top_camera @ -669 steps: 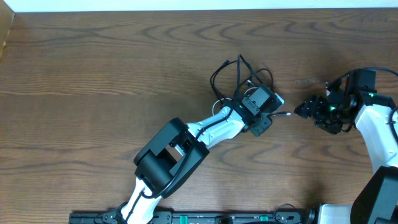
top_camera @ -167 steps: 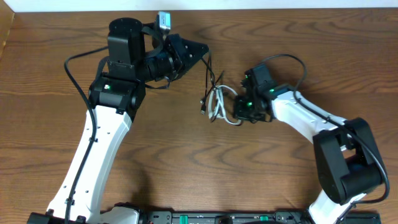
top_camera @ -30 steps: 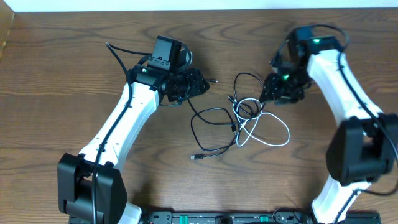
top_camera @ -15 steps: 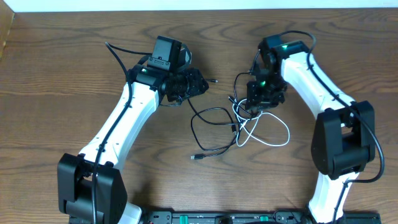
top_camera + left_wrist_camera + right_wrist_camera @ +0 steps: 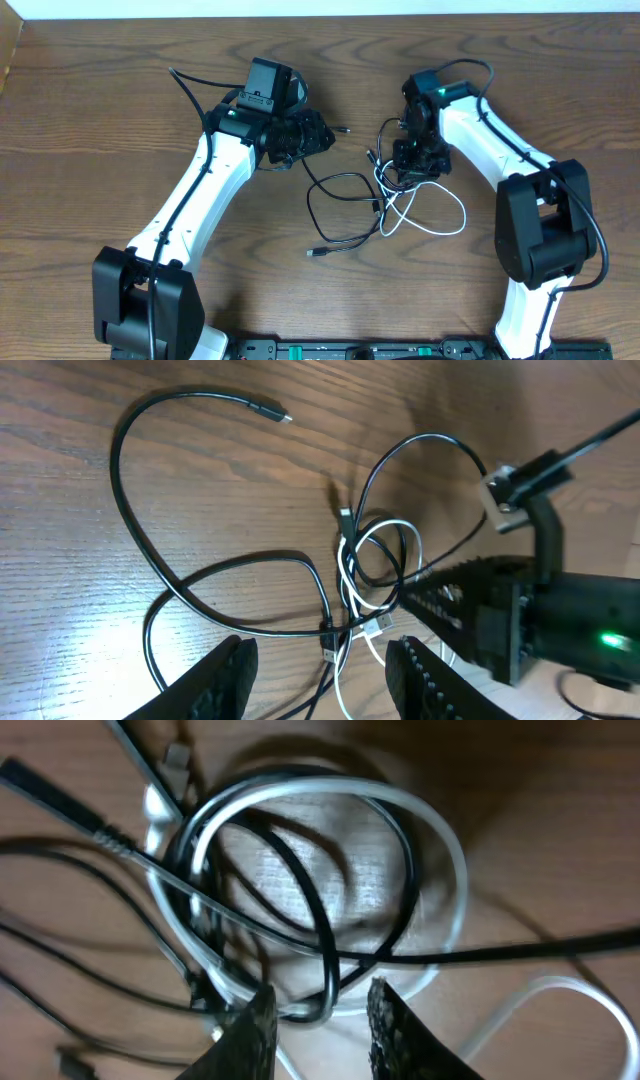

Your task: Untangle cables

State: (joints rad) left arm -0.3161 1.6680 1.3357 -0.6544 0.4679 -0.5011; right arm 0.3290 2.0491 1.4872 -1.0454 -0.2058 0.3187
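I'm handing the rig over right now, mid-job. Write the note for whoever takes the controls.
Left gripper: open, above the table, holding nothing.
Right gripper: open, low over the coil, fingertips either side of its edge; no grip yet.
Cables: white cable and black cable lie between the arms, wound through each other in that small coil. The black one's long loop and one plug trail free.
Done: cables lie flat on the table, not yet parted.
Left: grip one cable at the coil, draw it out of the other, lay them apart.
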